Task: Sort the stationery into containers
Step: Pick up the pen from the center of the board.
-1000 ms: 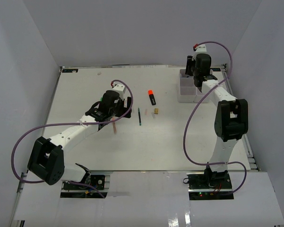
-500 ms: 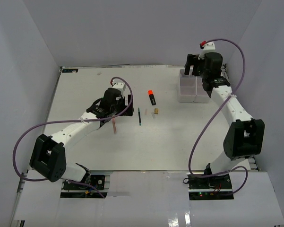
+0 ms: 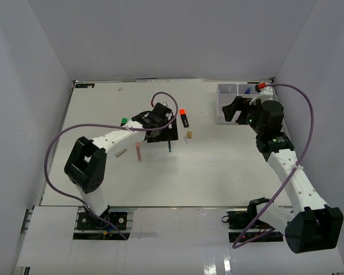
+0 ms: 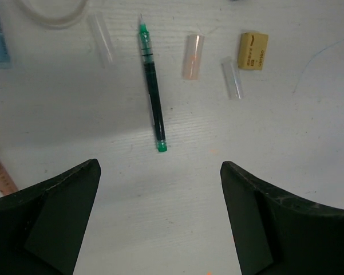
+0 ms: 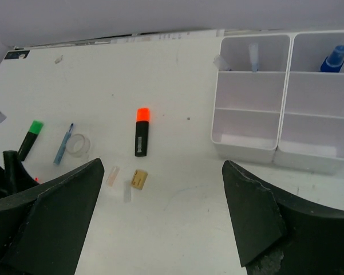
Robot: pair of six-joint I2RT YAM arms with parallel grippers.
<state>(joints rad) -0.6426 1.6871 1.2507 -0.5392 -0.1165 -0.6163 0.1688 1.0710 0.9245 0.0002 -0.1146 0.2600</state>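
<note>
My left gripper (image 3: 165, 133) is open and empty, low over the table just short of the thin green pen (image 3: 169, 143), which lies ahead of its jaws (image 4: 151, 86). A tan block (image 4: 253, 50), a pink stick (image 3: 138, 152), a tape ring (image 5: 77, 143), a blue pen (image 5: 63, 143), an orange-capped marker (image 5: 141, 132) and a green-capped marker (image 5: 31, 134) lie on the table. My right gripper (image 3: 233, 109) is open and empty, held in the air in front of the two white containers (image 5: 243, 150) (image 5: 315, 157). A blue-capped bottle (image 5: 333, 58) stands in the right box.
A short pink cap (image 4: 193, 56) and a clear cap (image 4: 233, 86) lie beside the tan block. A small grey block (image 3: 120, 153) lies left of the pink stick. A clear piece (image 5: 253, 56) sits in the left box's far compartment. White walls enclose the table.
My left gripper has swung right, from over the pink stick to the green pen. My right arm has pulled back from above the containers and now hangs higher in front of them.
</note>
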